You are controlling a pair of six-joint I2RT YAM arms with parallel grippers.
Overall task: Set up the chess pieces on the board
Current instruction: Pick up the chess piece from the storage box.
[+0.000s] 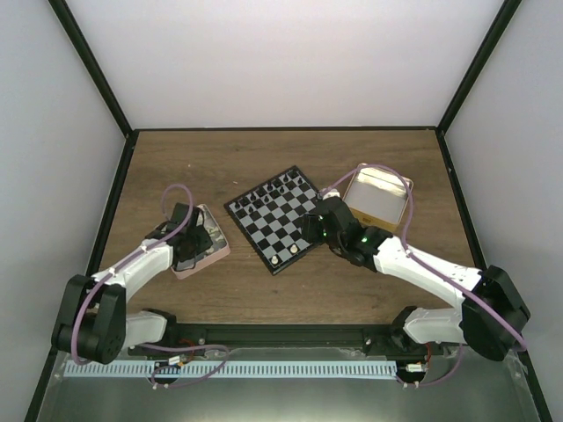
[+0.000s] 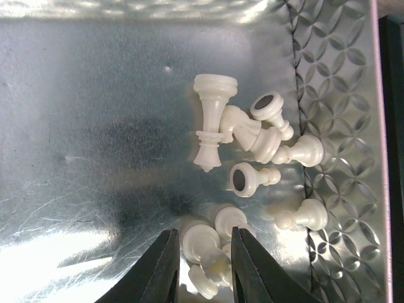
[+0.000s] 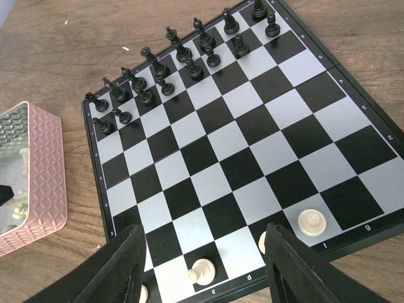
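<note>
The chess pieces [image 2: 213, 120] are strewn on their sides in the shiny embossed pink tin [image 3: 38, 164]. One is closely flanked by the fingers of the left gripper [image 2: 203, 235], though a grip cannot be told, and the tallest is laid lengthwise away from them. The right gripper [image 3: 205, 230] is held wide open above the checked board [image 3: 221, 164], where a few are stood upright on the near rank.

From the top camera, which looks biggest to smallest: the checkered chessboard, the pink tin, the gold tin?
Largest: the black-and-grey checked chessboard.
Next: the gold rectangular tin and pink rectangular tin look alike; the left arm hides part of the pink one, so unranked.
</note>
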